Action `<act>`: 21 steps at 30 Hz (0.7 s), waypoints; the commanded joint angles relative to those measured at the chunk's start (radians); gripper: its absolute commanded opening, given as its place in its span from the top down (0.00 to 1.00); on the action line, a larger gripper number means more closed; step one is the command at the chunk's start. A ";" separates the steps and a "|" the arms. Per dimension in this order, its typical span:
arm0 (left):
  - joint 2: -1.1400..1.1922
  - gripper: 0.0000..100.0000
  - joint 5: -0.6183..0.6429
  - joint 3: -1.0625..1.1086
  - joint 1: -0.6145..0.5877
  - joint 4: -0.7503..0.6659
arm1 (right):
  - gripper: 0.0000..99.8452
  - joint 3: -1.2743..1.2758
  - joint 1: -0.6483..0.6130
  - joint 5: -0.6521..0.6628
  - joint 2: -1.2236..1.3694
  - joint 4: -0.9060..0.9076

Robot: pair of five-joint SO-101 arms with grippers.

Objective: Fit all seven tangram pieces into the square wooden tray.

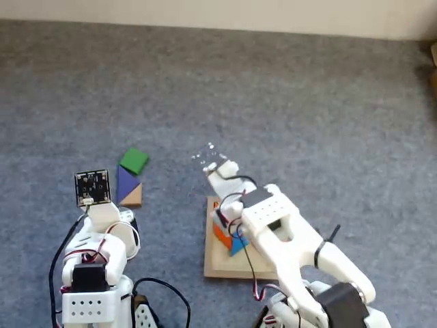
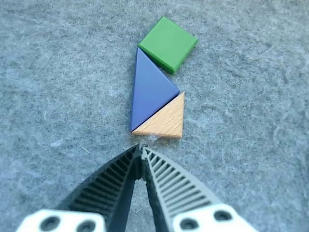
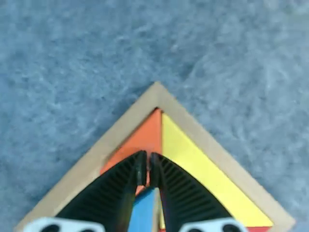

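The square wooden tray [image 1: 217, 268] lies under my right arm, holding an orange piece [image 3: 141, 139], a yellow piece [image 3: 200, 166] and a blue piece [image 3: 143, 212]. My right gripper [image 3: 147, 162] hangs shut over the orange piece, near a tray corner [image 3: 108, 145]. On the carpet to the left lie a green square [image 2: 168, 44], a blue triangle [image 2: 150, 92] and a wood-coloured triangle [image 2: 166, 123], touching in a row. My left gripper [image 2: 141, 151] is shut, with its tips just short of the wood-coloured triangle's edge. In the high view the green square [image 1: 134, 161] is farthest from the arms.
Grey carpet covers the whole table. Wide free room lies beyond the pieces and to the right of the tray. My right arm hides most of the tray's inside in the high view.
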 commanded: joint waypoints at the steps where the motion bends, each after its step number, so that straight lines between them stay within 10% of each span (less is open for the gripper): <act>1: -0.002 1.00 -0.006 0.021 -0.013 0.002 | 0.96 -0.064 0.031 0.006 -0.105 0.082; 10: -0.002 1.00 -0.006 0.021 -0.013 0.002 | 0.96 0.012 0.004 0.012 -0.340 0.354; 21: -0.002 1.00 -0.006 0.021 -0.013 0.002 | 0.96 0.226 -0.128 0.006 -0.338 0.193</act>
